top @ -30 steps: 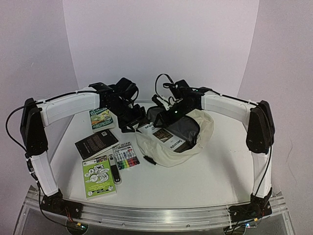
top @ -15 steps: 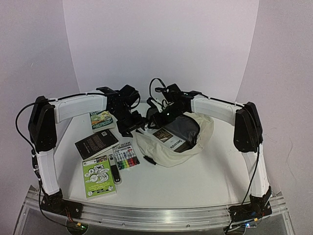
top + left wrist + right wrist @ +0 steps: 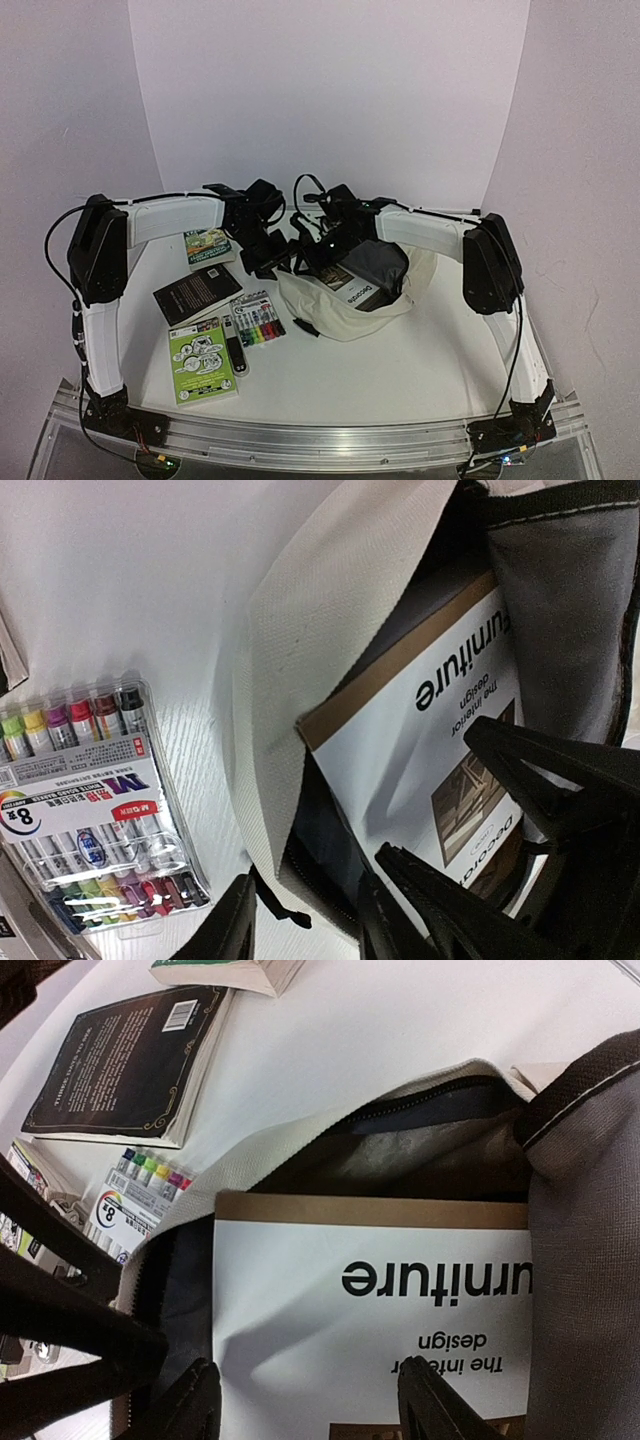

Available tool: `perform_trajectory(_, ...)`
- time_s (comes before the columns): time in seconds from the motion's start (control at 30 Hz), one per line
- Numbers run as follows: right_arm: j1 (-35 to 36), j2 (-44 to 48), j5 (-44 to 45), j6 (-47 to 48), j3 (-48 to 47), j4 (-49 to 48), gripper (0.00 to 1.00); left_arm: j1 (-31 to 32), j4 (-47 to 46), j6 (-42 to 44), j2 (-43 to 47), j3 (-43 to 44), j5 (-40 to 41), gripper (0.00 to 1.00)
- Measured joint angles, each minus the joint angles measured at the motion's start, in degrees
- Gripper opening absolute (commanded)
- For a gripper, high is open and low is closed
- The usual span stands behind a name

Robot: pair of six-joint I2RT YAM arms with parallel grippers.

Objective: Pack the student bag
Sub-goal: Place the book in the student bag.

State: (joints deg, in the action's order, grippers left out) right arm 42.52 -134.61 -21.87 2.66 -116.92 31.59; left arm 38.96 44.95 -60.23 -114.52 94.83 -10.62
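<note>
The cream student bag [image 3: 352, 312] lies open in the middle of the table, dark lining showing. A white furniture design book [image 3: 345, 283] lies inside its mouth and shows in the left wrist view [image 3: 420, 730] and the right wrist view [image 3: 370, 1300]. My left gripper [image 3: 272, 262] is open, its fingers [image 3: 232, 925] straddling the bag's cream rim [image 3: 300, 680] at the left of the opening. My right gripper [image 3: 318, 255] is open just above the book, fingers [image 3: 432, 1400] spread over its cover, nothing held.
Left of the bag lie a pack of coloured markers [image 3: 258, 320], a black book [image 3: 197, 290], a green-covered book [image 3: 207, 243] at the back, a green booklet [image 3: 202, 362] and a small black item [image 3: 235, 352]. The two grippers are close together.
My right arm has swung left, bringing its gripper over the bag's opening and the book. My left gripper has come down, toward the bag's rim.
</note>
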Motion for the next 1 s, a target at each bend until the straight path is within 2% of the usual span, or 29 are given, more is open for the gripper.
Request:
perform_trajectory(0.07, 0.0, 0.0, 0.0, 0.1, 0.0, -0.2, 0.6, 0.0, 0.0, -0.1, -0.3, 0.0, -0.4, 0.14)
perform_trajectory(0.17, 0.0, 0.0, 0.3, 0.2, 0.2, -0.3, 0.61, 0.0, -0.2, -0.2, -1.0, 0.1, -1.3, 0.01)
perform_trajectory(0.53, 0.0, 1.2, 2.2, 3.1, 5.2, -3.7, 0.61, 0.0, 3.5, 0.3, -0.6, 3.6, -1.1, 0.0)
perform_trajectory(0.83, -0.4, 8.8, 6.1, 9.2, 17.9, -6.5, 0.62, 0.3, 9.1, 1.5, 3.2, 7.6, -0.7, 0.0)
perform_trajectory(1.0, -0.8, 9.9, 6.0, 10.0, 20.1, -7.1, 0.62, 0.3, 9.4, 1.5, 3.8, 7.3, -0.7, 0.0)
